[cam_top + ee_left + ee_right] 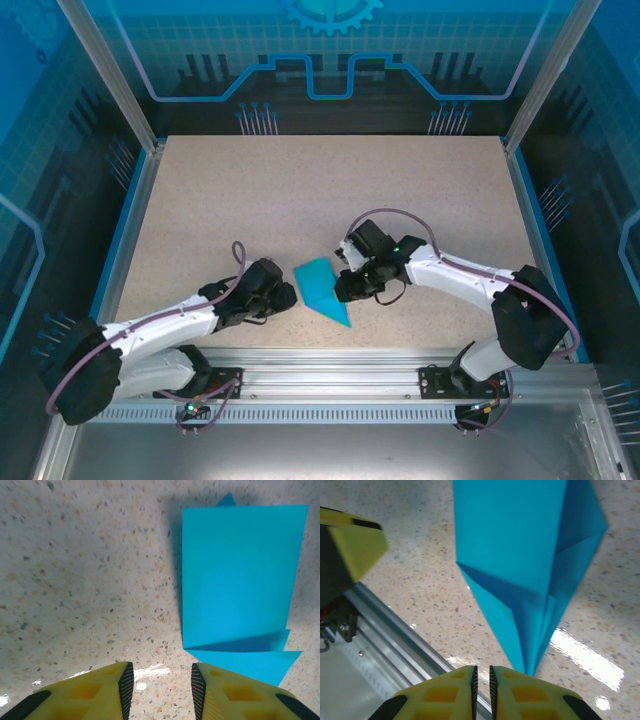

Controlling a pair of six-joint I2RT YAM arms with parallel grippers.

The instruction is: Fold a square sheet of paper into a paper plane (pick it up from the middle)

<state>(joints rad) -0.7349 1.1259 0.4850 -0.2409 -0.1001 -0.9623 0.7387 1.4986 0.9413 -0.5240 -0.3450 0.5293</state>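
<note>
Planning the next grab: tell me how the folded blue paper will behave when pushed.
The folded paper probably weighs almost nothing and would slide on the smooth table if pushed. Its layered creases likely stiffen the pointed end.

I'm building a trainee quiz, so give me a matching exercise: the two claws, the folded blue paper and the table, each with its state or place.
Things: 1 left yellow-fingered claw; 2 right yellow-fingered claw; 3 teal-blue folded paper plane; 4 beige speckled tabletop.
States: A lies between the claws; B fingers apart, empty; C bears the paper; D fingers almost together, empty.
Pairs: 1-B; 2-D; 3-A; 4-C.
</note>
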